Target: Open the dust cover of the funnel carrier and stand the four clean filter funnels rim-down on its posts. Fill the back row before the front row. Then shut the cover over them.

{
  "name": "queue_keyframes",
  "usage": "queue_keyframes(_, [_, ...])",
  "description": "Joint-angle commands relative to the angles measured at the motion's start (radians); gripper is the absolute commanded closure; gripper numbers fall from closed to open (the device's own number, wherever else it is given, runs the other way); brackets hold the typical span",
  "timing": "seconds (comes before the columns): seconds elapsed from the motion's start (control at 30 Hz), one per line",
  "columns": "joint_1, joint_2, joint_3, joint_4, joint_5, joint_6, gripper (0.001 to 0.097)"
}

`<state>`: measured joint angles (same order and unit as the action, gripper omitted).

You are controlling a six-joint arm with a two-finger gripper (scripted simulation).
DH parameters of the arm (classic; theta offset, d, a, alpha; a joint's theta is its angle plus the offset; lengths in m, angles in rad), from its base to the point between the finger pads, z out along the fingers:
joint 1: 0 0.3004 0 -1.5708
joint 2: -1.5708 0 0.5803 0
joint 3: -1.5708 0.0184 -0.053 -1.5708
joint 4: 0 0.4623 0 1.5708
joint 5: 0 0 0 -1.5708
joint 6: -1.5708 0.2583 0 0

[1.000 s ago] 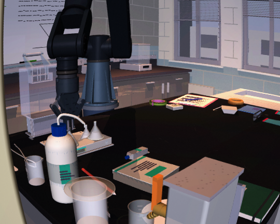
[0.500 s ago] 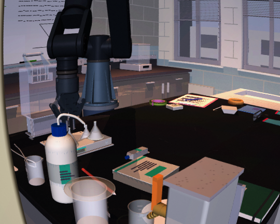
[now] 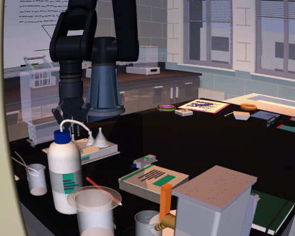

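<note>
At the left of the black bench the funnel carrier (image 3: 40, 132) stands with its clear dust cover (image 3: 35, 90) swung up and open. In front of it a flat tray (image 3: 98, 151) carries two clear funnels, rim-down, one (image 3: 100, 138) to the right and another (image 3: 90, 139) to its left; any further funnels are hidden behind the wash bottle (image 3: 64, 170). My gripper (image 3: 70, 113) hangs above the space between the carrier and the tray, fingers partly open and holding nothing. The carrier's posts are not clear from here.
Behind the work rise the arm's blue base (image 3: 104, 82) and a back counter with a balance (image 3: 143, 69). Beakers (image 3: 36, 179) (image 3: 95, 210), a grey box (image 3: 214, 199), a notebook (image 3: 154, 180) and a small vial (image 3: 144, 161) crowd the near bench.
</note>
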<state>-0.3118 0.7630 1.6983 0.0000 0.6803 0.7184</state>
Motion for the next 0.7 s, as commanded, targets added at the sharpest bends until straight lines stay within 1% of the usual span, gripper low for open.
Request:
queue_keyframes(0.0, [0.000,-0.001,-0.001,0.000,0.000,0.000,0.0681])
queue_keyframes(0.3, [0.000,-0.005,-0.001,0.000,0.004,0.000,0.0681])
queue_keyframes(0.67, [0.000,-0.029,-0.004,0.000,0.030,0.000,0.0681])
